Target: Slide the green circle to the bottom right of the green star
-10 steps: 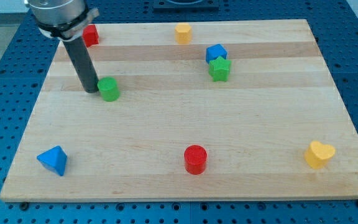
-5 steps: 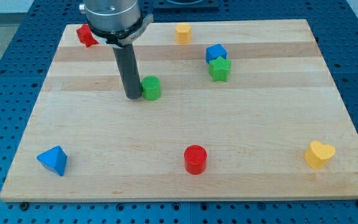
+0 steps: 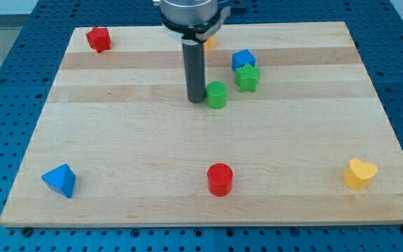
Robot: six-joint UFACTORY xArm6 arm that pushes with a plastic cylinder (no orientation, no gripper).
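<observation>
**A:** In the camera view, where did my tip point(image 3: 196, 100) stand?

**B:** It was down on the surface point(image 3: 117, 140), pressed against the view's left side of the green circle point(image 3: 217, 95). The circle lay just to the tip's right, touching it as far as could be seen.

**A:** And the hand, spread or pressed together?

**B:** There was no hand to judge; the arm ended in a plain dark rod, so nothing was spread, closed or pinched.

**A:** Where was the circle relative to the green star point(image 3: 247, 77)?

**B:** Near it, to the star's lower left, with a small gap between them. The blue block point(image 3: 243, 59) sat touching the star's upper edge.

**A:** The rest?

**B:** A yellow block point(image 3: 209, 42) peeked out behind the rod near the view's top. A red block point(image 3: 98, 38) sat at the top left corner, a blue pyramid-like block point(image 3: 59, 180) at the bottom left, a red cylinder point(image 3: 220, 179) at the bottom centre, and a yellow heart point(image 3: 359, 173) at the bottom right, all well apart from the tip.
</observation>
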